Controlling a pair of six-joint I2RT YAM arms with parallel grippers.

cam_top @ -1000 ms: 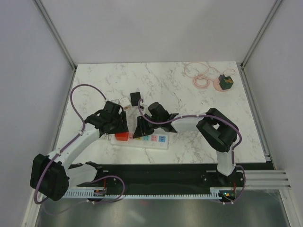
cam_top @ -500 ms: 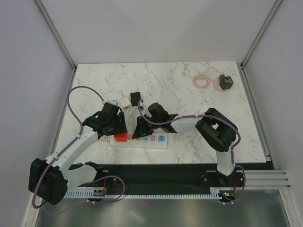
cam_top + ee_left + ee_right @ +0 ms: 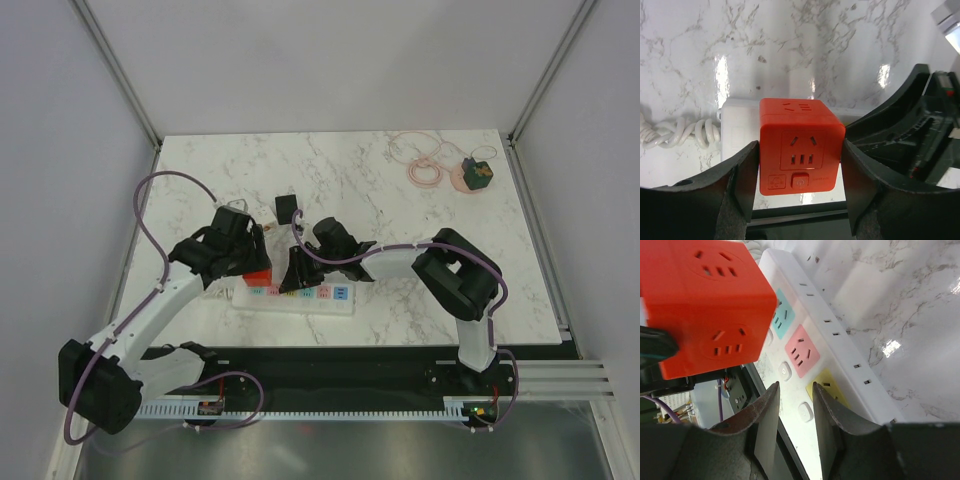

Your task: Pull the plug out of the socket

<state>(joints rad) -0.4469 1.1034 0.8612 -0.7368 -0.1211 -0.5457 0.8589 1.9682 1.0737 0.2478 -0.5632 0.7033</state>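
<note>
Marble tabletop (image 3: 400, 220), grey walls (image 3: 60, 150). Left gripper (image 3: 799, 165) clamps red cube plug (image 3: 801, 135) near the socket (image 3: 840, 335); right gripper (image 3: 794, 392) slightly parted, holding nothing.

Red cube plug (image 3: 801, 150) clamped between left fingers (image 3: 747, 185); white pastel-outlet socket (image 3: 830, 325) flat beneath right fingers (image 3: 762, 430).

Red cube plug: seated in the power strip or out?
Likely out: the left gripper holds the red cube plug above the power strip, outlets showing beneath it; prongs hidden.
</note>
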